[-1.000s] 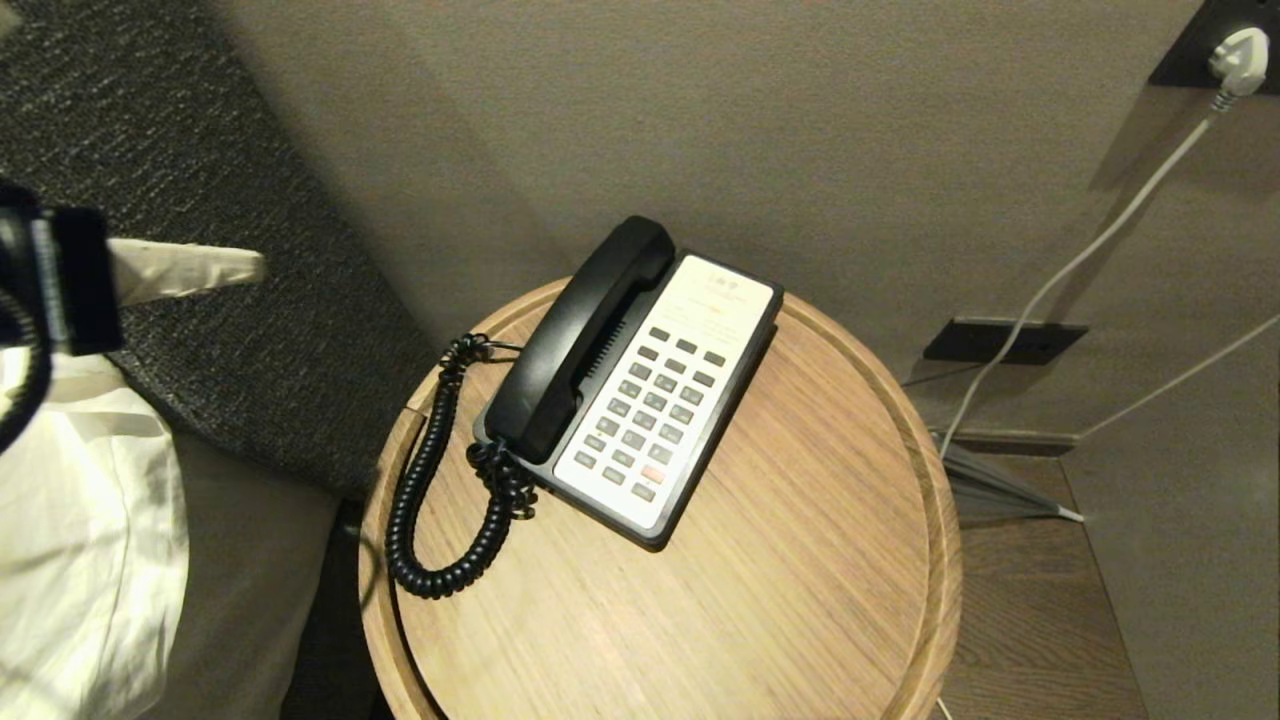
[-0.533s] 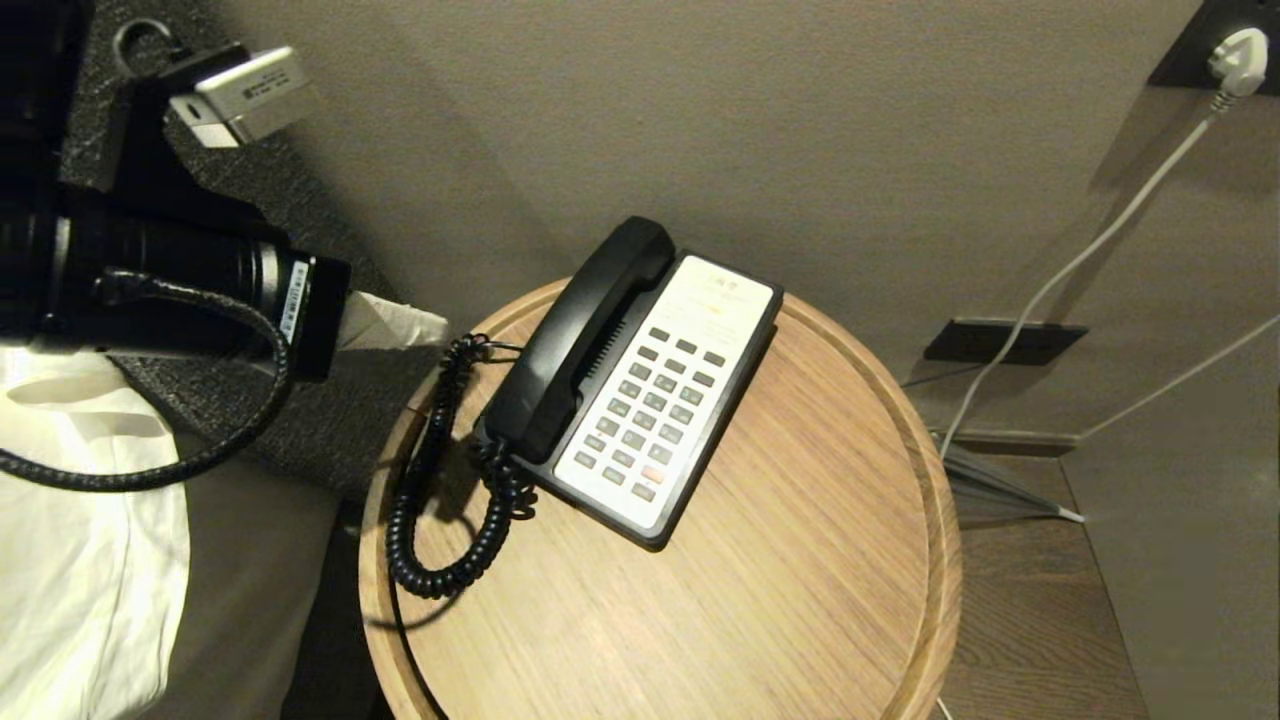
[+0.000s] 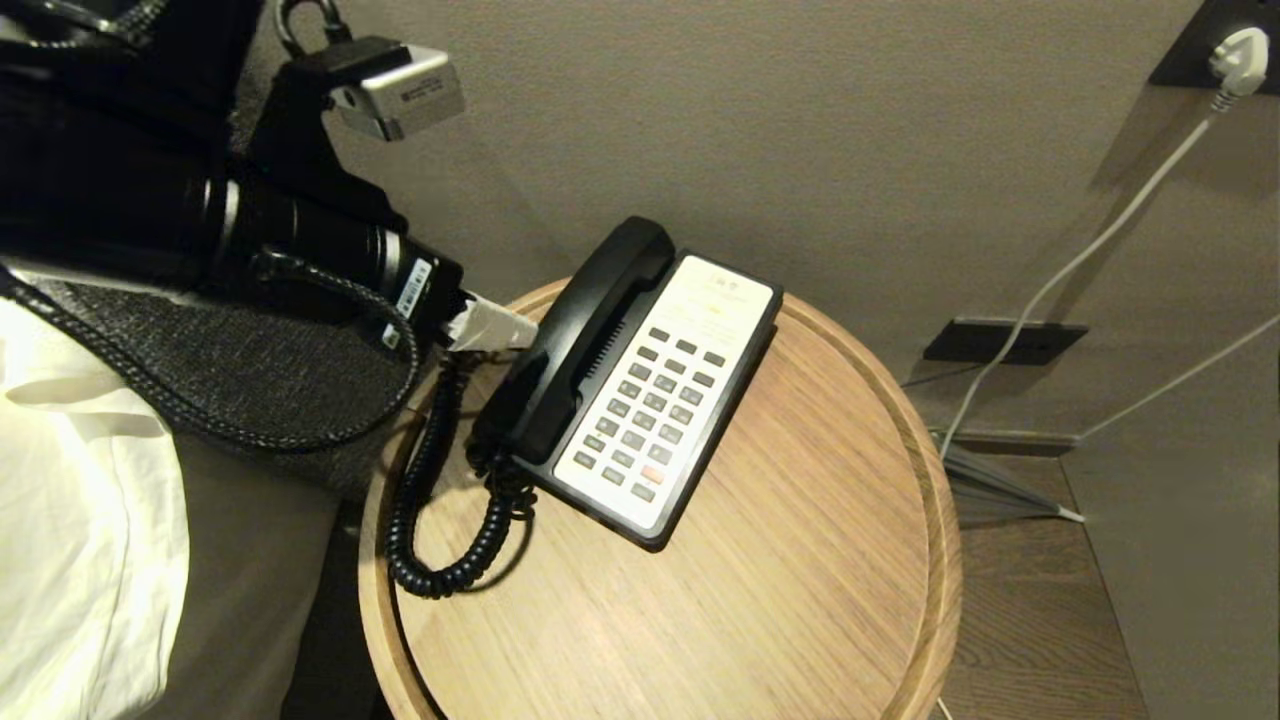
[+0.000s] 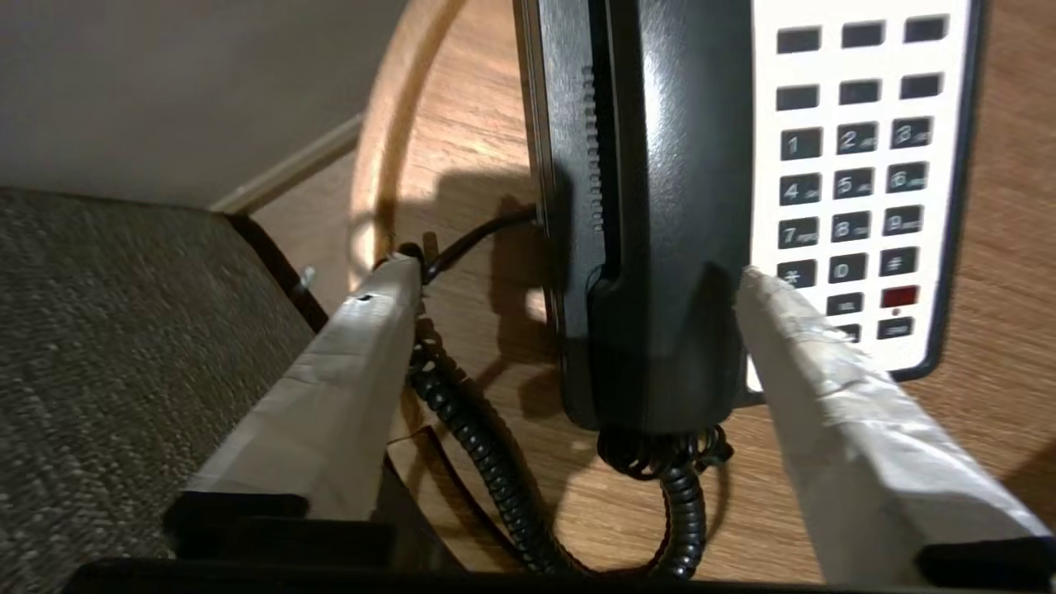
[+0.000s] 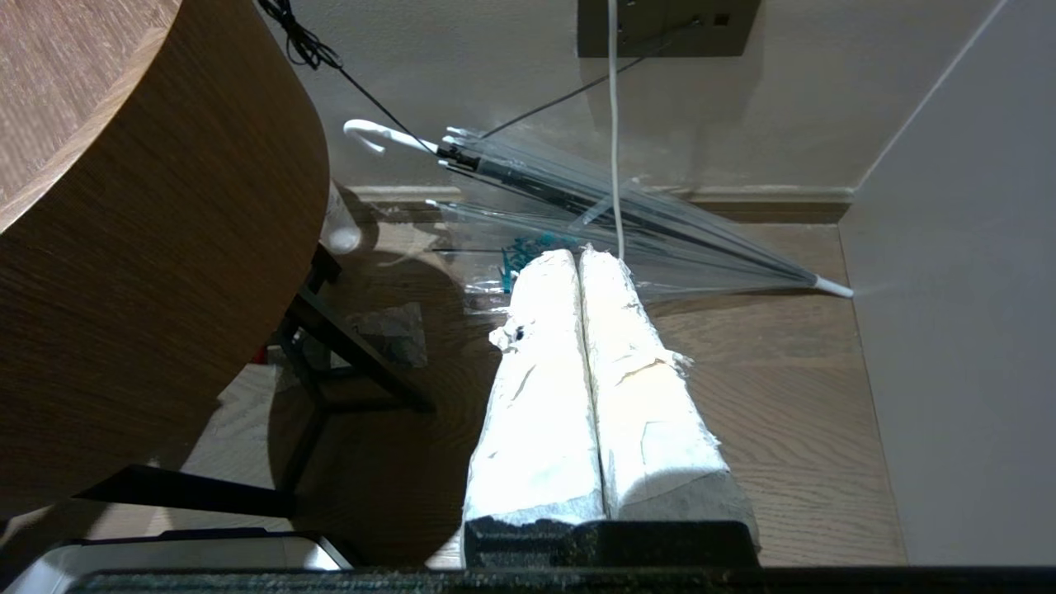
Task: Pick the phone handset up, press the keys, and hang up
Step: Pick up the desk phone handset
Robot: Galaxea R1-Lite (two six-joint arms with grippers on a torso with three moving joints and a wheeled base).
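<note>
— While the phone handset lies in its cradle on the left side of the phone base, at the far left part of the round desk, where should the grasp go?

— On the straight middle, I'd judge, not the bulging near end the left gripper frames now. Its taped fingers stand wide apart, holding nothing, one over the bare wood to the left of the handset, the other over the keypad.

— Any hazard?

— The coiled cord loops just beside the left finger; closing there could snag it. The other tip should drop between handset and keys without pressing any.

— And the right gripper?

— Parked low beside the desk, fingers pressed together, empty.
</note>
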